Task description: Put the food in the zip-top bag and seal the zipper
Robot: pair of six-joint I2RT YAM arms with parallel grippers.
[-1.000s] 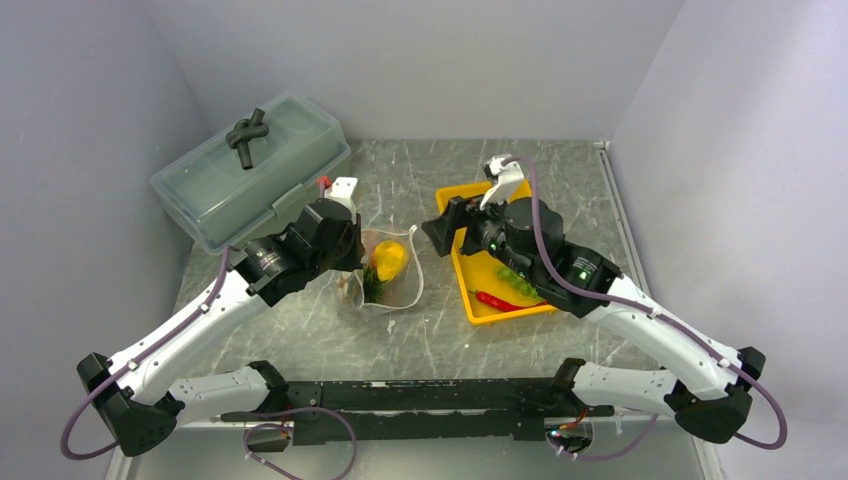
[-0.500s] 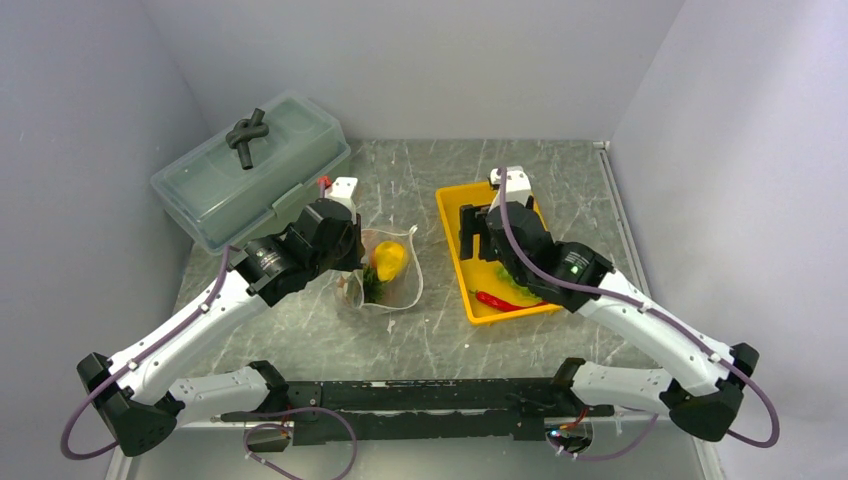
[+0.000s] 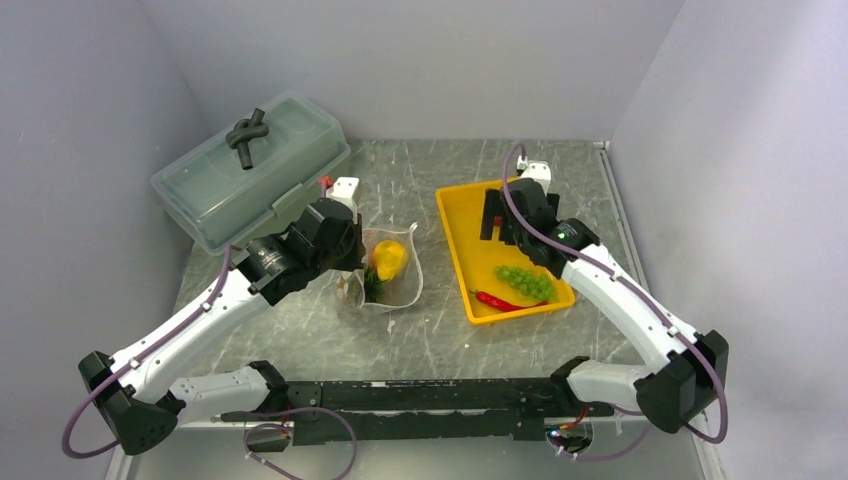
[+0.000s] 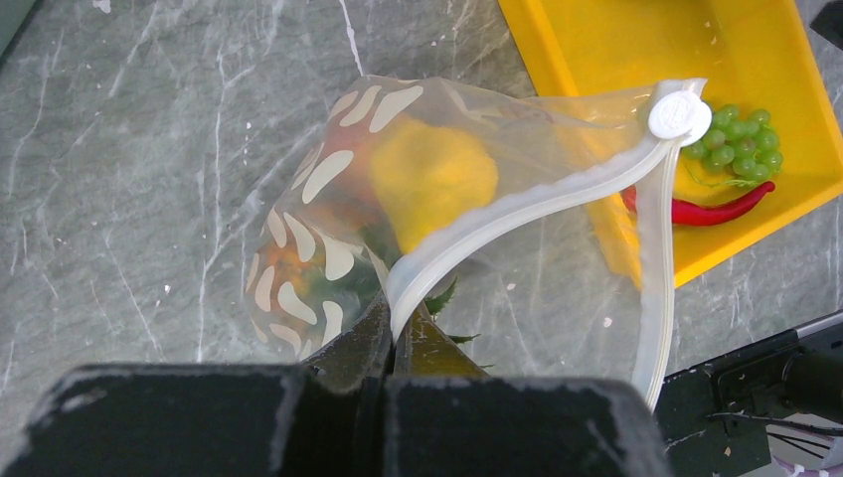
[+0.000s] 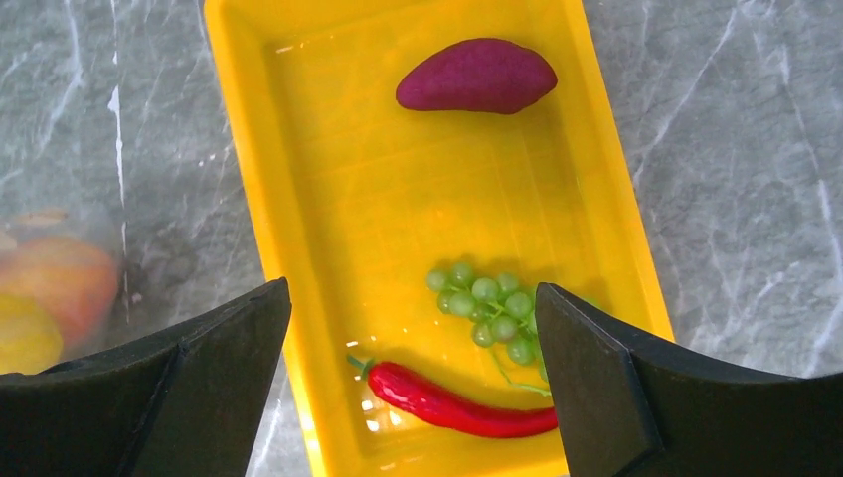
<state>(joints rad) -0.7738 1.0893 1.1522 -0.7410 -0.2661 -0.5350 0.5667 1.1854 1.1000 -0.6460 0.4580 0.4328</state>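
Note:
The zip-top bag [image 3: 392, 272] lies open in the middle of the table, with the yellow fruit [image 3: 388, 258] inside. In the left wrist view the pineapple [image 4: 298, 268] and the yellow fruit [image 4: 432, 179] sit in the bag [image 4: 557, 278]. My left gripper [image 4: 398, 328] is shut on the near end of the zipper [image 4: 517, 214]; its round slider [image 4: 680, 117] is at the far end. My right gripper [image 5: 413, 293] is open and empty above the yellow tray [image 5: 328, 199], which holds the dark purple piece [image 5: 477, 77], the grape bunch [image 5: 487, 308] and the red chili [image 5: 447, 402].
A large translucent lidded box [image 3: 250, 170] with a black knotted object [image 3: 247, 130] on its lid stands at the back left. The yellow tray [image 3: 455, 240] lies right of the bag. Grey walls close in the table on three sides.
My right arm has moved right and down from over the tray's left edge to over the tray's far end, uncovering the grapes. The left arm and bag have not moved.

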